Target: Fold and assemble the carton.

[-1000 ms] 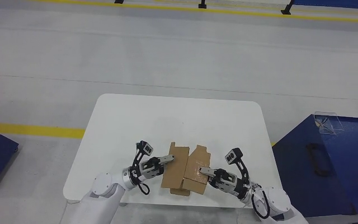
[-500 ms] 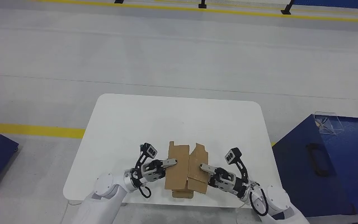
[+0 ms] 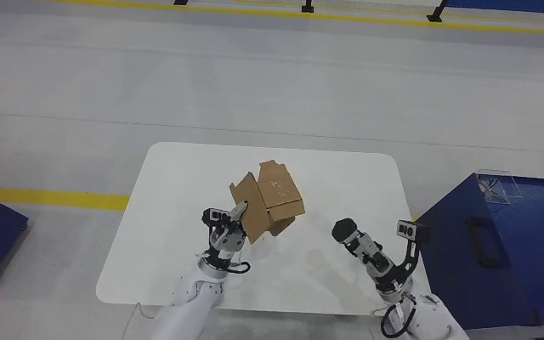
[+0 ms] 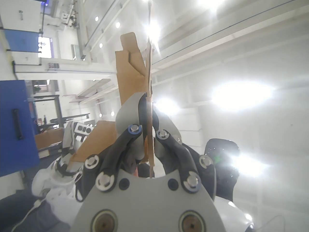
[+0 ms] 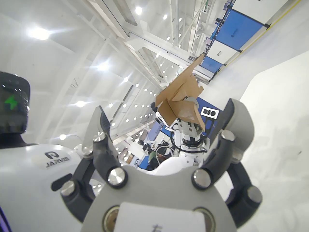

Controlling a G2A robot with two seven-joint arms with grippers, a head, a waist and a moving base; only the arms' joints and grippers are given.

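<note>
Left claw [image 3: 239, 212] is clenched on the carton [image 3: 268, 200], pinching one thin cardboard panel between its fingers [image 4: 128, 112]. From the left wrist, that panel runs edge-on straight out of the claw [image 4: 147, 98]. The rest of the carton [image 4: 130, 73] stands past the fingertips against the ceiling lights. The carton is brown and only part folded, with flaps splayed at different angles. It is held up off the tabletop [image 3: 170, 187], above and just beyond the left claw's tip.

Right claw [image 3: 344, 230] is released, with its fingers spread wide and nothing between them. It is well apart from the carton and touches nothing. From the right wrist, the carton [image 5: 179, 95] sits far out in front of this claw [image 5: 165, 105], framed between its two fingers [image 5: 101, 121], on the end of the other arm. The white tabletop edge [image 5: 277, 92] lies off to one side of the right claw. A blue cabinet [image 3: 476, 246] stands beyond the right claw, on the side away from the carton.
</note>
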